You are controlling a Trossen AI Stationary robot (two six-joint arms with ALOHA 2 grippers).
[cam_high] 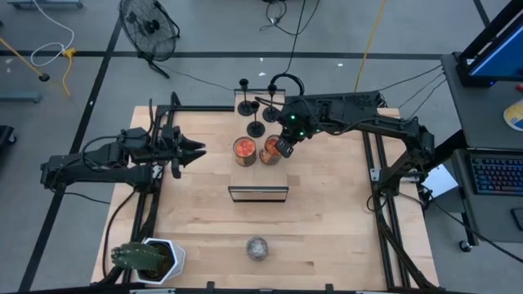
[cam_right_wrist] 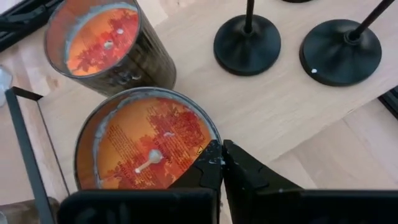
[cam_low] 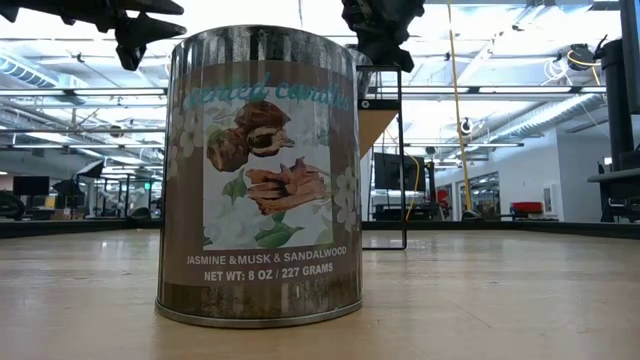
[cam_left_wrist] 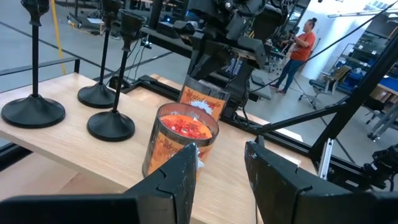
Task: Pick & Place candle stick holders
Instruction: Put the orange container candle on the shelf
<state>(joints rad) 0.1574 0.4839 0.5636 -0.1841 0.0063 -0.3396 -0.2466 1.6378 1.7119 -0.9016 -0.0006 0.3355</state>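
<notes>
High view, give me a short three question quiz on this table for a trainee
1. How many black holders stand at the table's far edge?
2. True or false: the right claw is shut over a candle jar.
3. Which sits at the table's near left corner: A) the grey ball, B) the potted plant, C) a holder?

Key:
1. Three.
2. True; it hangs at that jar's rim, jaws together.
3. B.

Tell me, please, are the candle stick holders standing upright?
Upright: all three candle stick holders rest on their disc bases, stems vertical.
</notes>
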